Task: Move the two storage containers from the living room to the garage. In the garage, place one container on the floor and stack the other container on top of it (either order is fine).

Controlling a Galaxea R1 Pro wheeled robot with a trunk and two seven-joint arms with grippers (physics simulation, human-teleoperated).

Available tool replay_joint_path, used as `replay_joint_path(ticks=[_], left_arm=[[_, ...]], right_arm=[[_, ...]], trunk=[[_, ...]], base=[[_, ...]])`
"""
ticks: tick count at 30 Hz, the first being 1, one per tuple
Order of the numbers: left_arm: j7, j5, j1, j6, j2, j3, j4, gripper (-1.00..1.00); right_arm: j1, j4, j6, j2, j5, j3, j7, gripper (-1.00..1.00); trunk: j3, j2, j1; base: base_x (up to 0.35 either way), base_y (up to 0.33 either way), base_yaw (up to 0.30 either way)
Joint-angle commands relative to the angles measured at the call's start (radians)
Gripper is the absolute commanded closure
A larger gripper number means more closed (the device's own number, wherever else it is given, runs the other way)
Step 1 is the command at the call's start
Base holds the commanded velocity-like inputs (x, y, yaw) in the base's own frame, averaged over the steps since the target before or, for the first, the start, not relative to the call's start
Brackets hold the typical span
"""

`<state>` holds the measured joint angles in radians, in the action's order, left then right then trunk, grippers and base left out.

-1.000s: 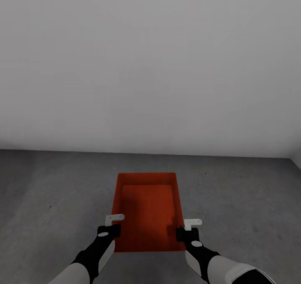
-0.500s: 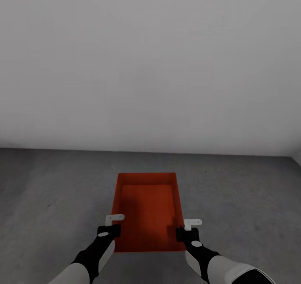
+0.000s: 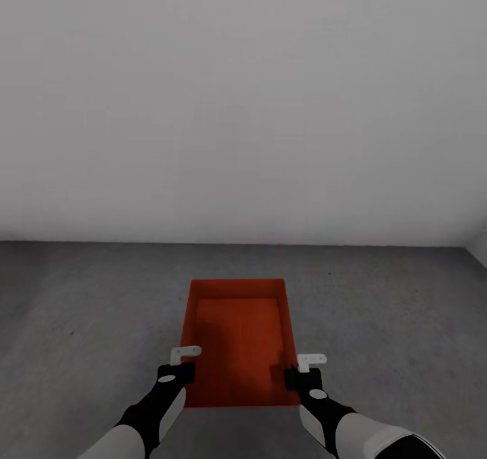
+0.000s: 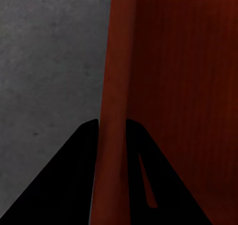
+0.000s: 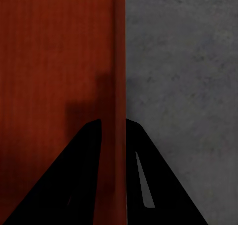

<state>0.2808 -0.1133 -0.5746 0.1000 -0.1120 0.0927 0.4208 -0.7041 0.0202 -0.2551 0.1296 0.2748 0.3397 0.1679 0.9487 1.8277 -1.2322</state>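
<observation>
Place: garage, box (image 3: 238,341) carried over the concrete floor (image 3: 81,310).
Left hand (image 3: 181,364): clamped on its side wall.
Right hand (image 3: 303,370): likewise.
Left: set down, stack.

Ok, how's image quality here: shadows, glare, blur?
Head view: flat, even light, no glare, blank wall. Left wrist view: fingers are black silhouettes, container softly blurred. Right wrist view: dark shadow patch inside the container, floor mottled.

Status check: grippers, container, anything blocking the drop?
Left gripper shut on container's left wall, right gripper shut on its right wall. One orange-red storage container held level over grey concrete floor. Pale wall ahead; no second container in sight.
</observation>
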Motion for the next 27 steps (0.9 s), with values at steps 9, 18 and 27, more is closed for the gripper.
replay_joint_path(ticks=[9,18,27], left_arm=[[0.015,0.001,-0.001,0.006,0.032,-0.025,0.004,1.0],[0.015,0.001,-0.001,0.006,0.032,-0.025,0.004,1.0],[0.015,0.001,-0.001,0.006,0.032,-0.025,0.004,1.0]], right_arm=[[0.0,0.001,-0.001,0.0,-0.002,-0.03,0.002,1.0],[0.0,0.001,-0.001,-0.001,-0.002,-0.03,0.002,1.0],[0.0,0.001,-0.001,-0.001,-0.002,-0.03,0.002,1.0]], trunk=[[0.013,0.0,0.0],[0.027,0.0,0.0],[0.041,0.0,0.0]], base=[[0.0,0.0,-0.001],[0.0,0.0,0.0],[0.0,0.0,0.0]])
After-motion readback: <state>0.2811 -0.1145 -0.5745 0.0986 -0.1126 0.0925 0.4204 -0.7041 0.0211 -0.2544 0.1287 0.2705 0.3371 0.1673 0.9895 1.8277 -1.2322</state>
